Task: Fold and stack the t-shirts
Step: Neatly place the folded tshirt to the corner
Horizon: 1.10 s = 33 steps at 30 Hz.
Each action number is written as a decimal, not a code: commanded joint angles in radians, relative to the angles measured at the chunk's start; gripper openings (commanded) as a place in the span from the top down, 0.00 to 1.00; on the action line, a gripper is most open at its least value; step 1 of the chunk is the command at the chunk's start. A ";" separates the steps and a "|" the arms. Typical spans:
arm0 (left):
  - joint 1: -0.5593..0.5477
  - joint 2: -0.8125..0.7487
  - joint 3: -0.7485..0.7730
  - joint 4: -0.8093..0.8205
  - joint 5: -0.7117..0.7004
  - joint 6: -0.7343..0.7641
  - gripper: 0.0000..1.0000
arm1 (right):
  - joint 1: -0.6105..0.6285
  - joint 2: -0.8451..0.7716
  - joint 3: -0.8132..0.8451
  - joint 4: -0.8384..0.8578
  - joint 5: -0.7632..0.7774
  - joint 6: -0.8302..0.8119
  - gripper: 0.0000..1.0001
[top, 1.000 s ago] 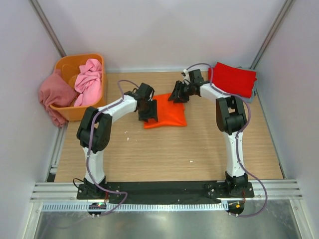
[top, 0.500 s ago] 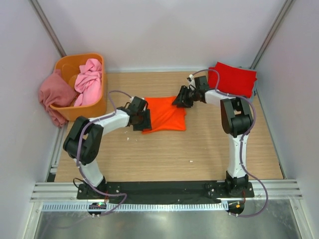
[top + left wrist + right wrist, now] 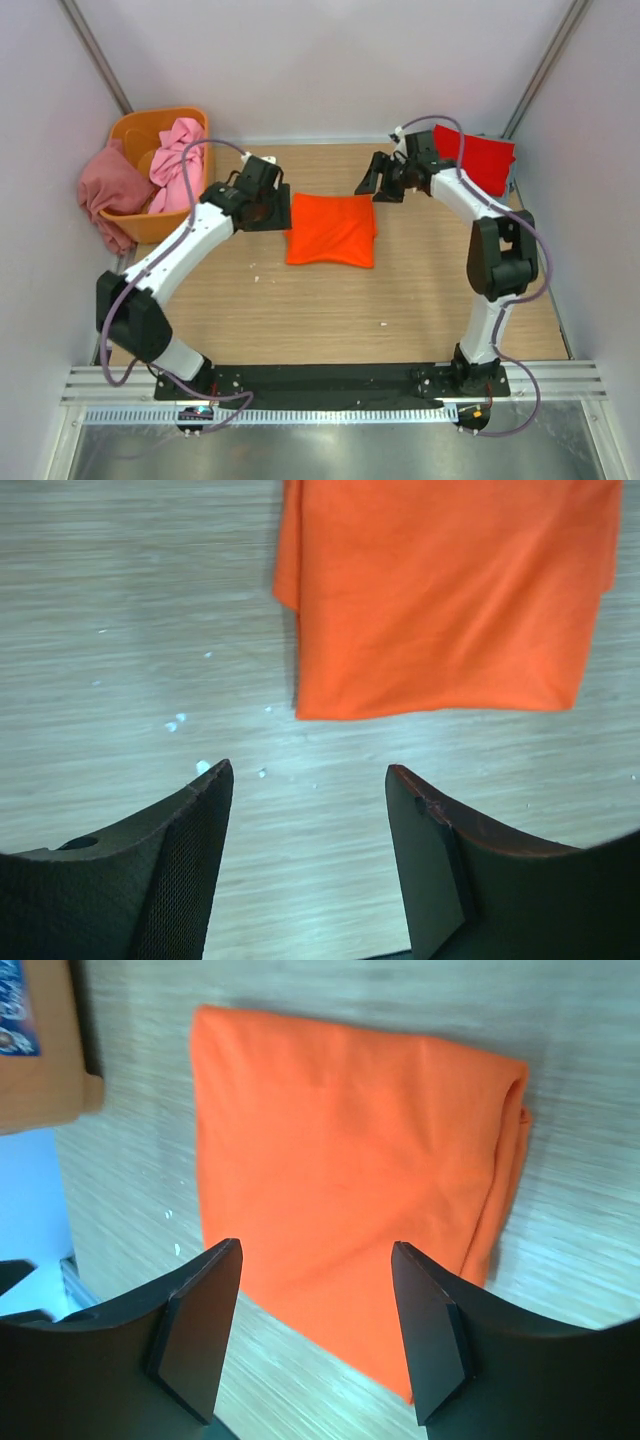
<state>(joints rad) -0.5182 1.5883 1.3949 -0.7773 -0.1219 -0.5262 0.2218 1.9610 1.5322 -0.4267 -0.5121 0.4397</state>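
The bright orange t-shirt (image 3: pixel 331 230) lies folded in a flat rectangle in the middle of the table; it also shows in the left wrist view (image 3: pixel 445 590) and the right wrist view (image 3: pixel 350 1160). My left gripper (image 3: pixel 272 208) is open and empty just left of it. My right gripper (image 3: pixel 377 183) is open and empty above its far right corner. The red t-shirt (image 3: pixel 473 158) lies folded at the far right. The light pink t-shirt (image 3: pixel 176 160) and the dusty rose t-shirt (image 3: pixel 108 190) hang over the orange tub (image 3: pixel 140 130). The grey-blue t-shirt is mostly hidden under the red one.
The orange plastic tub stands at the far left corner. White walls close in the table on three sides. Small white crumbs (image 3: pixel 180 720) lie on the wood near the left gripper. The arm bases sit on a black rail (image 3: pixel 330 380) at the near edge.
Both grippers have let go of the orange t-shirt and lifted away, the left one back to the left, the right one to the far right. The shirt now lies flat and folded.
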 commanded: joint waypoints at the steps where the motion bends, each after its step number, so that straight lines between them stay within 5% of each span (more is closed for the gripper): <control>1: -0.003 -0.149 -0.023 -0.145 -0.074 0.068 0.36 | -0.036 -0.140 -0.065 -0.050 0.118 -0.053 0.32; 8: -0.003 -0.567 -0.302 -0.039 -0.087 0.072 0.33 | -0.102 -0.082 -0.176 0.055 0.058 -0.052 0.31; 15: -0.003 -0.792 -0.376 -0.076 -0.108 0.057 0.31 | -0.116 0.028 -0.181 0.166 0.021 -0.009 0.31; 24: -0.003 -0.936 -0.418 -0.100 -0.139 0.022 0.30 | -0.087 0.136 -0.273 0.364 -0.022 0.145 0.34; 29: -0.003 -0.944 -0.422 -0.129 -0.183 0.026 0.30 | -0.035 0.185 -0.293 0.433 -0.022 0.192 0.48; 33: -0.003 -0.958 -0.455 -0.093 -0.174 0.031 0.29 | -0.013 0.176 -0.322 0.497 -0.043 0.254 0.48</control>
<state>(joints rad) -0.5179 0.6434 0.9577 -0.8917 -0.2707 -0.4931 0.1814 2.0926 1.2644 0.0559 -0.5758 0.6483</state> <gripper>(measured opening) 0.705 0.517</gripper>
